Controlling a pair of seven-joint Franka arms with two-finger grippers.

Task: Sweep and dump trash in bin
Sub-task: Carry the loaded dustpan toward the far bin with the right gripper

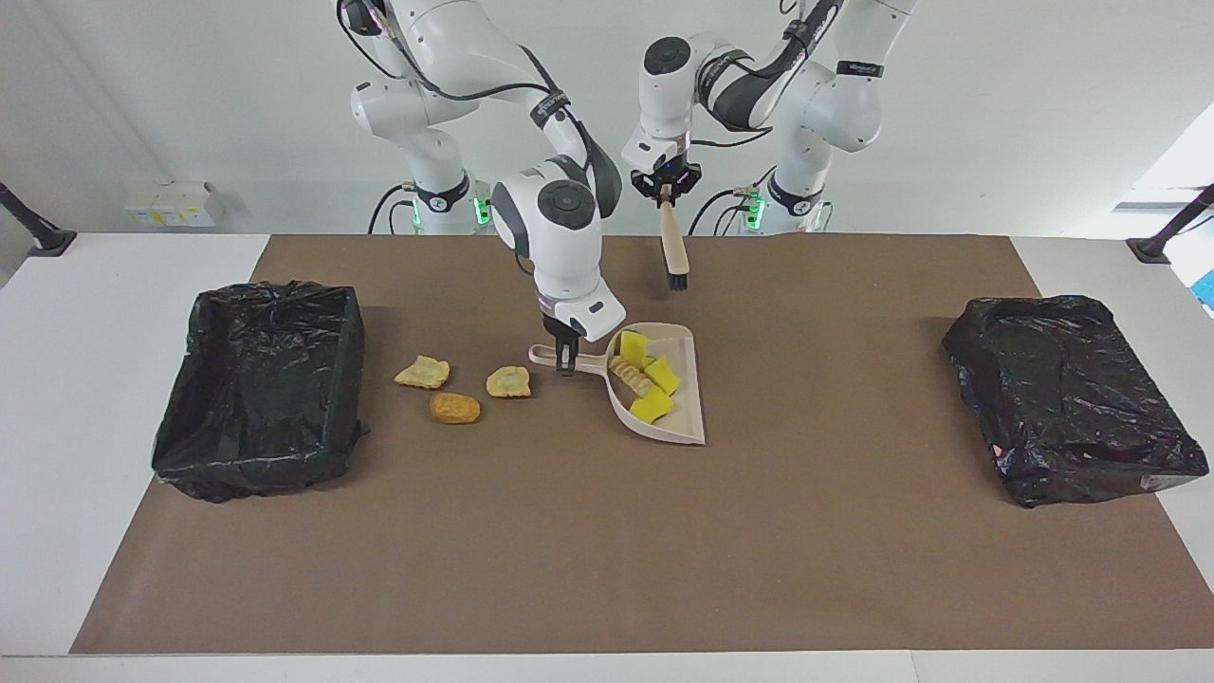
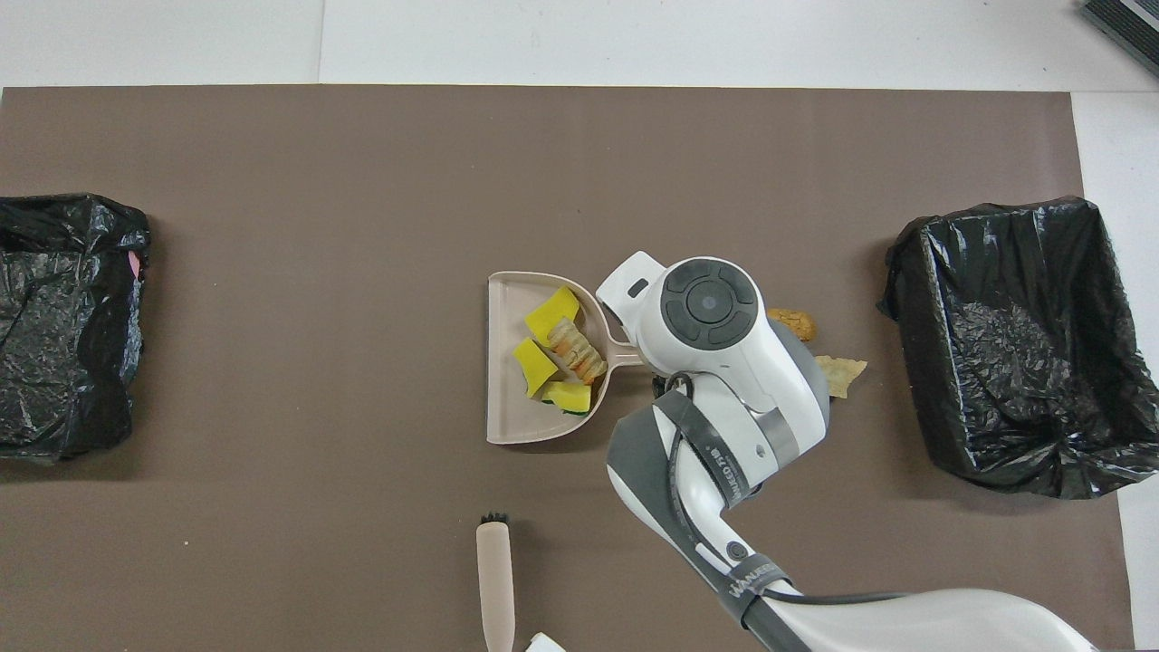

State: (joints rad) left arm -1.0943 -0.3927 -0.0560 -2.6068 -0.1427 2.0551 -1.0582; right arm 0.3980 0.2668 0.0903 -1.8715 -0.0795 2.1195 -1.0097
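The beige dustpan (image 1: 688, 417) is over the middle of the brown mat, and my right gripper (image 1: 566, 361) is shut on its handle. In the pan lies trash (image 1: 648, 378): yellow sponge chunks and one ridged tan piece (image 2: 577, 349). Three golden-brown pieces of trash (image 1: 454, 408) lie on the mat between the pan and the open black-lined bin (image 1: 349, 360) at the right arm's end. My left gripper (image 1: 667, 193) is raised over the mat's edge by the robots, shut on a beige brush (image 1: 674, 251) that hangs bristles down. In the overhead view my right wrist hides its fingers.
A second black-bagged box (image 1: 1072, 398) sits at the left arm's end of the table. In the overhead view the brush (image 2: 495, 580) shows near the bottom edge, the dustpan (image 2: 503, 398) mid-mat, the bin (image 2: 996, 217) at the right arm's end.
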